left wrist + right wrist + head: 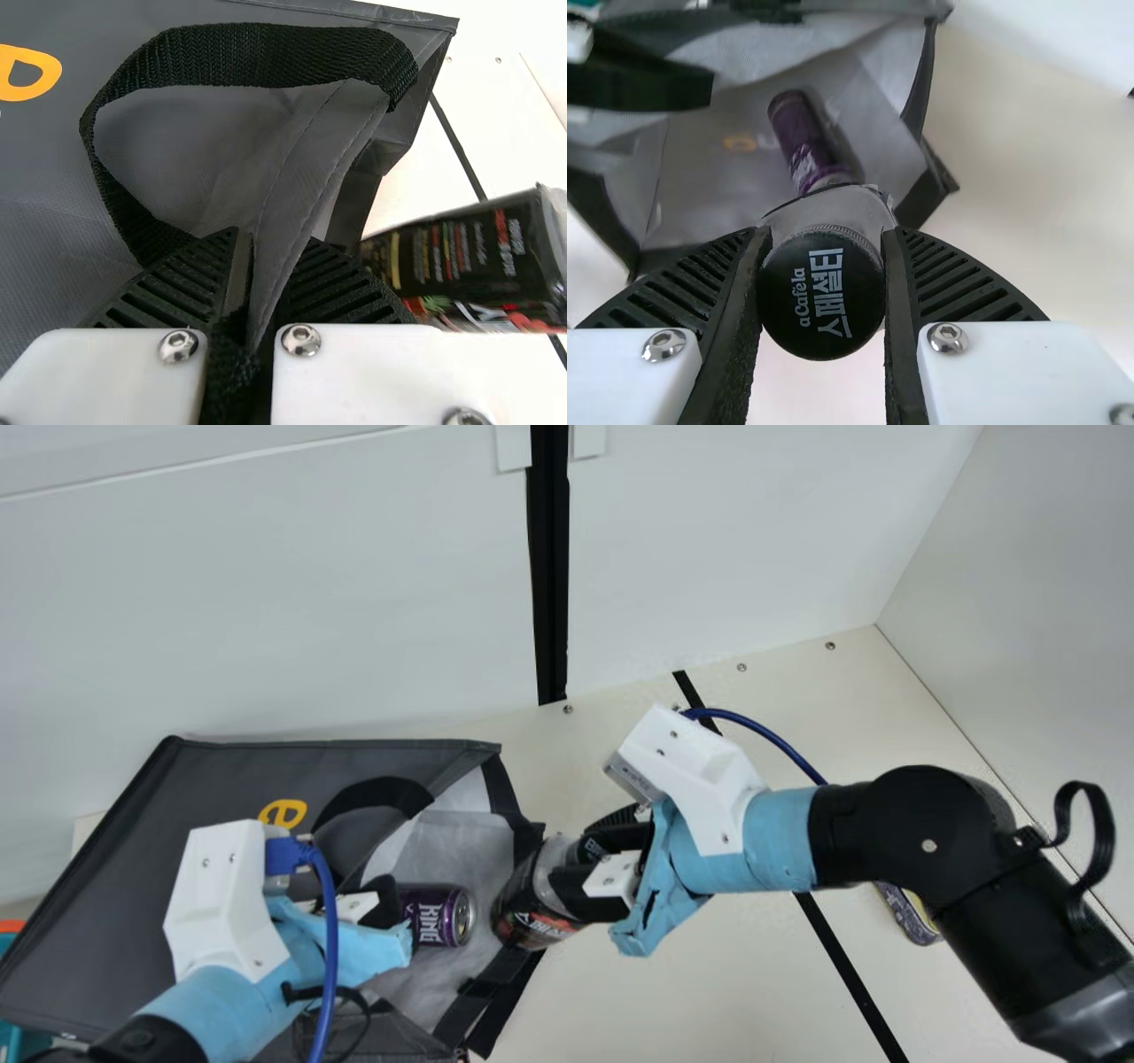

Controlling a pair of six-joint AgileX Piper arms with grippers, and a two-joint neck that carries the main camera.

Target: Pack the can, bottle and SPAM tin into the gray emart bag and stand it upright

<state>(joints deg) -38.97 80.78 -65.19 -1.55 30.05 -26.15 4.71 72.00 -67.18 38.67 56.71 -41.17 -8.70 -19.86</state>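
Observation:
The gray bag (230,797) lies on its side at the left, its mouth facing right. My left gripper (383,903) is at the mouth; in the left wrist view the left gripper (259,274) is shut on the bag's rim beside a black handle (257,55). Inside the bag lies the purple can (436,915), also in the right wrist view as a can (802,142). My right gripper (576,868) holds the bottle (532,903) at the mouth, base toward the bag. In the right wrist view the right gripper (822,292) is shut around the bottle's black cap (821,297).
A tin (908,914) lies on the table's right side, partly hidden under my right arm. White walls (266,602) stand behind and at the right. An orange and teal object (11,930) shows at the far left edge. Bare table (709,974) lies right of the bag.

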